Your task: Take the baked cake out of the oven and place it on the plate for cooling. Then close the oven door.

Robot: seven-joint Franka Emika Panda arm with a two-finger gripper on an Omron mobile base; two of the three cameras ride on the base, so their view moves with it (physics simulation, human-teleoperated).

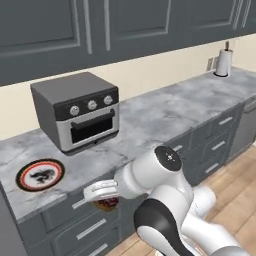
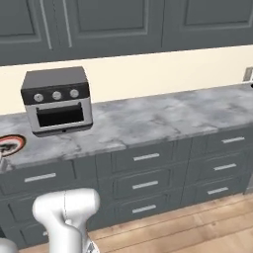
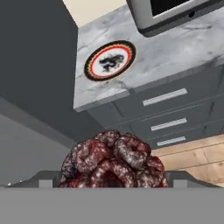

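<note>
In the left base view the white arm bends low in front of the grey marble bench (image 1: 165,115), and its tool (image 1: 102,196) reaches left at the level of the top drawer fronts, below the bench edge. Under the tool's pale fingers sits the baked cake (image 1: 106,203), a dark reddish-brown lump held in front of the drawers (image 1: 90,230), not on any surface. On the bench above and to the left lies the plate (image 1: 40,174), round with a red and black rim and a dark figure on its white centre; nothing lies on it. Further back stands the oven (image 1: 77,110), a grey box with three round knobs above a dark window and a bar handle, its door (image 1: 92,127) shut. A paper towel roll (image 1: 223,62) stands upright at the far right end of the bench. In the right base view the oven (image 2: 58,100) stands on the left part of the bench, and the plate (image 2: 11,143) shows at the left edge of the picture, near the bench's front edge. Rows of grey drawers with silver handles run below. In the hand view the cake (image 3: 114,159) fills the lower middle, knobbly and dark red, with the tool's jaws spread wide on either side of it, gripping it. Beyond it the plate (image 3: 110,60) lies on the bench corner, well apart from the cake.
</note>
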